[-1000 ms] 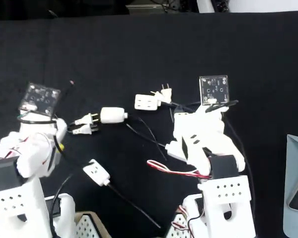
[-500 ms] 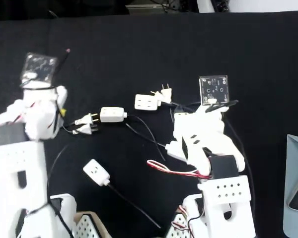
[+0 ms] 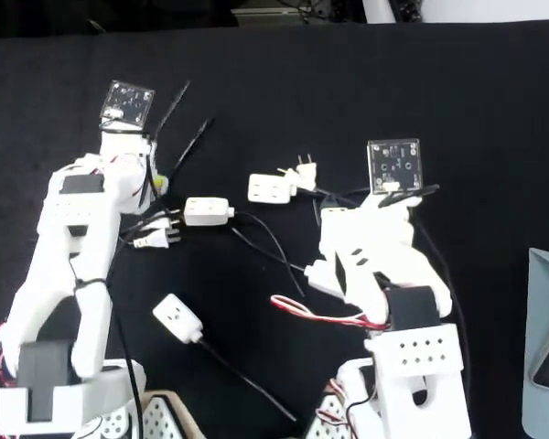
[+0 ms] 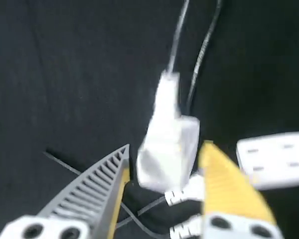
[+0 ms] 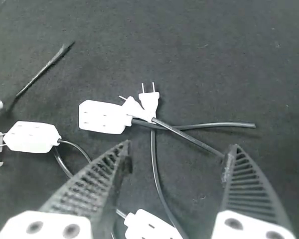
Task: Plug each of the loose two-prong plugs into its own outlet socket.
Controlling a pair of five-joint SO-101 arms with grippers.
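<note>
Several white outlet sockets lie on the black cloth, among them one [image 3: 208, 211] left of centre, one [image 3: 273, 188] in the middle, one [image 3: 177, 315] nearer the front. Two plugs [image 3: 153, 230] lie beside the first socket, and two more plugs [image 3: 302, 171] touch the middle socket. My left gripper [image 4: 165, 148] hangs open over a blurred white socket [image 4: 167, 144], with plugs [image 4: 184, 195] close to its yellow finger [image 4: 224, 184]. The right gripper [image 5: 179, 148] is open above the middle socket [image 5: 103, 117] and its plugs [image 5: 143, 102].
Thin black cords [image 3: 270, 242] run between the sockets across the cloth. A grey bin [image 3: 544, 347] stands at the right edge. The arm bases and a box [image 3: 160, 416] crowd the front edge. The far edge of the cloth is bare.
The left arm has swung forward from the left edge and rightward, ending over the left plugs and socket. The right arm and the plugs beside the sockets stayed still.
</note>
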